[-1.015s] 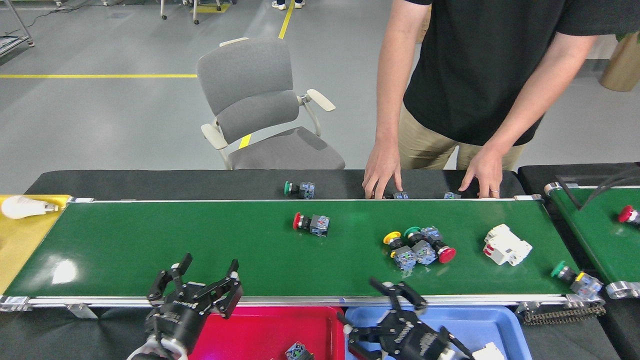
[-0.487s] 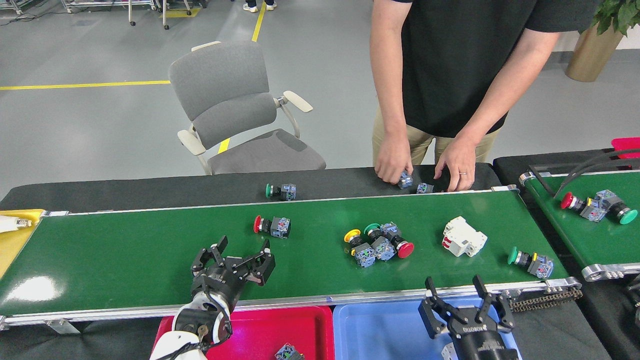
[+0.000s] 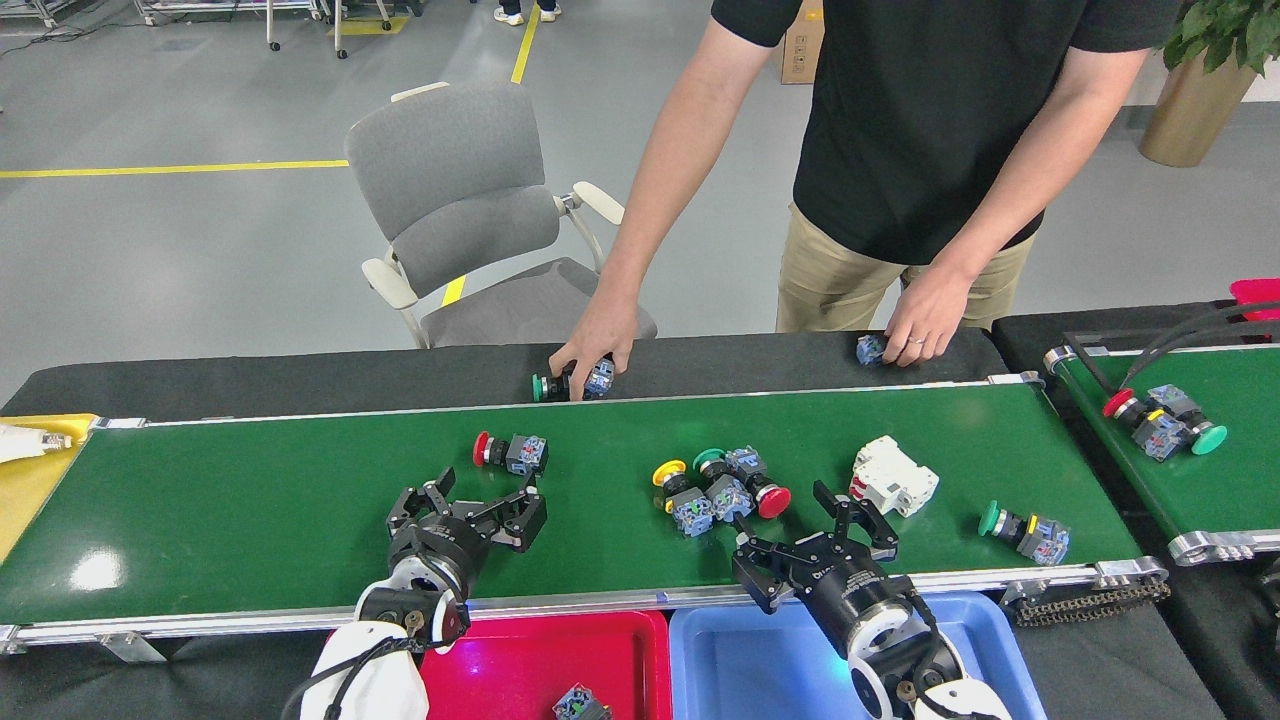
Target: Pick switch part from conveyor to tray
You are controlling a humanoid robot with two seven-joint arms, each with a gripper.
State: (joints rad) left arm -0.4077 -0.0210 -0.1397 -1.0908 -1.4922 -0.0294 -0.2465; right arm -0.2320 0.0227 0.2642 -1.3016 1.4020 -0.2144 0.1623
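Both hands have advanced over the conveyor (image 3: 250,510): left hand (image 3: 470,500) spread open, empty, just short of the red-capped switch part (image 3: 510,452) (approach step); next, close in and grip it.

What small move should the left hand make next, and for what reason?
Probably a short reach forward and slightly right, lowering the left hand around the red-capped switch. The hand is open and empty, just short of that switch, which lies alone on the conveyor, so a grasp there looks clean. The red tray sits directly below for the drop.
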